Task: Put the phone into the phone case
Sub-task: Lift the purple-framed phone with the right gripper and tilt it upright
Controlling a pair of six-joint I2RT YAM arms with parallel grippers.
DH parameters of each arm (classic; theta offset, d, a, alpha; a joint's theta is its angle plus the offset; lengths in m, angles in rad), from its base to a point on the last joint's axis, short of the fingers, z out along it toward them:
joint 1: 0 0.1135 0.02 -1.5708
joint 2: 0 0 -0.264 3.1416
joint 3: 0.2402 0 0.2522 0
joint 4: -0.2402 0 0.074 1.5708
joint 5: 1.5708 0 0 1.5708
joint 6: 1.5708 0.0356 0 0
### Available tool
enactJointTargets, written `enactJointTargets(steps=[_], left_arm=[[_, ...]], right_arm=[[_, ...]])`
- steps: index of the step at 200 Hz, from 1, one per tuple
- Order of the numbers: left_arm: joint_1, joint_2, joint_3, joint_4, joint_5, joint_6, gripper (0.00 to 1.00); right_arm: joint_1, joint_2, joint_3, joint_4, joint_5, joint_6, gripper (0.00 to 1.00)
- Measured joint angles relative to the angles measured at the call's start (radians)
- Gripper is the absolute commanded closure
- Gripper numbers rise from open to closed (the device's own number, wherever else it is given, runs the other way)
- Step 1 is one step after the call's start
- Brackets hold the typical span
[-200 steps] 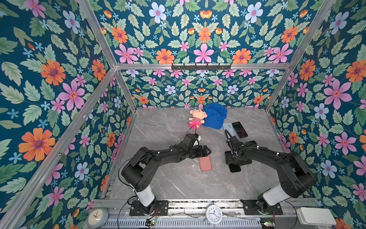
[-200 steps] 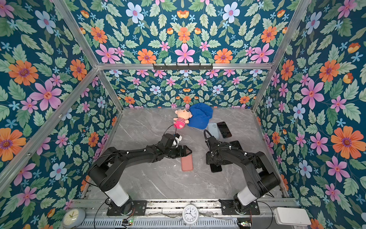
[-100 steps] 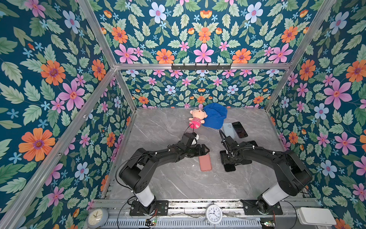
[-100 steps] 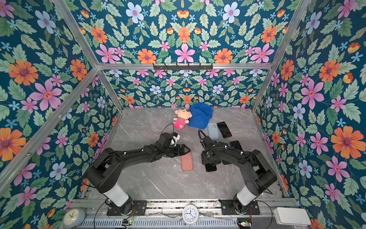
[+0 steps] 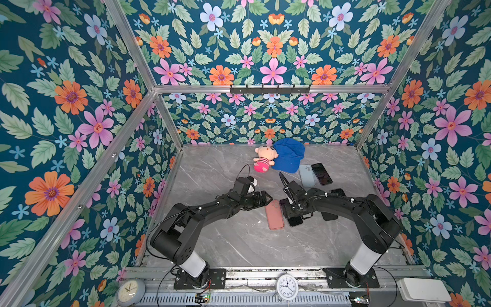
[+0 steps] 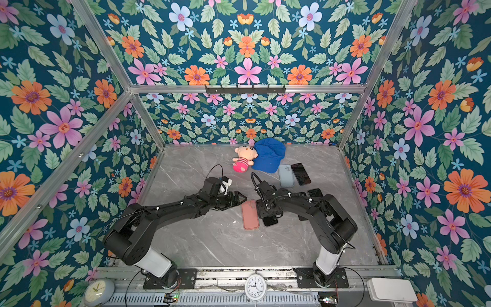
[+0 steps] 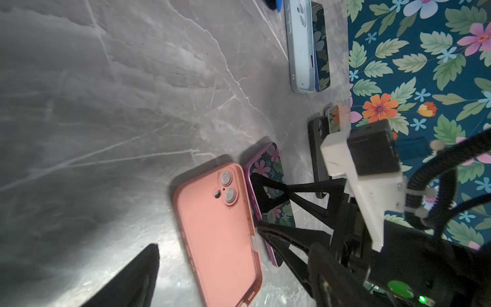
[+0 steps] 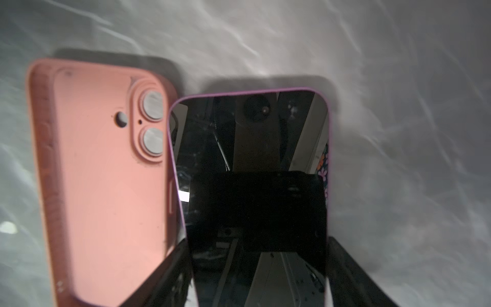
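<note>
Dark teal floral walls [image 5: 79,106] are enclosing a grey marbled surface [image 5: 239,247] — aluminium rails [image 5: 191,89] are framing them, a white clock [image 5: 287,287] sitting out front.

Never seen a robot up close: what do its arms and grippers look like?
The left arm and right arm are matte black, rounded at the joints, rising from white lower segments. Their black fingers are pointed, with triangular cut-outs. A white camera mount and ribbed black cable sit at the right wrist.

Black arms [image 5: 210,208], white base links [image 5: 194,263]
</note>
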Motion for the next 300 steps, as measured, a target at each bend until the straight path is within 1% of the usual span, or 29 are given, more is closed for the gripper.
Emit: enactJointTargets(steps=[50,85,113,137,150,177,190,237,263,300], left_arm=[[0.027,-0.018,-0.032,0.002,0.01,0.002,0.12],[0.038,-0.018,-0.045,0.007,0.034,0.002,0.13],[0.037,0.01,-0.031,0.032,0.069,-0.002,0.17],[0.033,0.053,-0.009,0.061,0.104,-0.006,0.24],[0.032,0.084,0.005,0.08,0.124,-0.01,0.3],[0.031,0.148,0.037,0.122,0.163,-0.034,0.37],[0.031,0.176,0.053,0.14,0.173,-0.046,0.42],[0.02,0.241,0.081,0.188,0.216,-0.083,0.5],[0.009,0.255,0.087,0.209,0.233,-0.093,0.58],[0.004,0.279,0.075,0.267,0.264,-0.134,0.64]], right_arm=[[0.042,0.045,0.051,0.032,0.0,0.0,0.36],[0.04,-0.011,-0.025,0.104,-0.043,-0.002,0.37],[0.04,-0.037,-0.067,0.153,-0.066,-0.002,0.37],[0.039,-0.058,-0.099,0.193,-0.075,-0.003,0.38],[0.04,-0.071,-0.119,0.212,-0.08,-0.005,0.39],[0.04,-0.101,-0.152,0.234,-0.097,-0.006,0.4],[0.04,-0.121,-0.163,0.227,-0.098,-0.006,0.4],[0.04,-0.144,-0.191,0.237,-0.101,-0.01,0.41],[0.04,-0.152,-0.199,0.244,-0.101,-0.01,0.41],[0.04,-0.164,-0.2,0.263,-0.101,-0.011,0.41]])
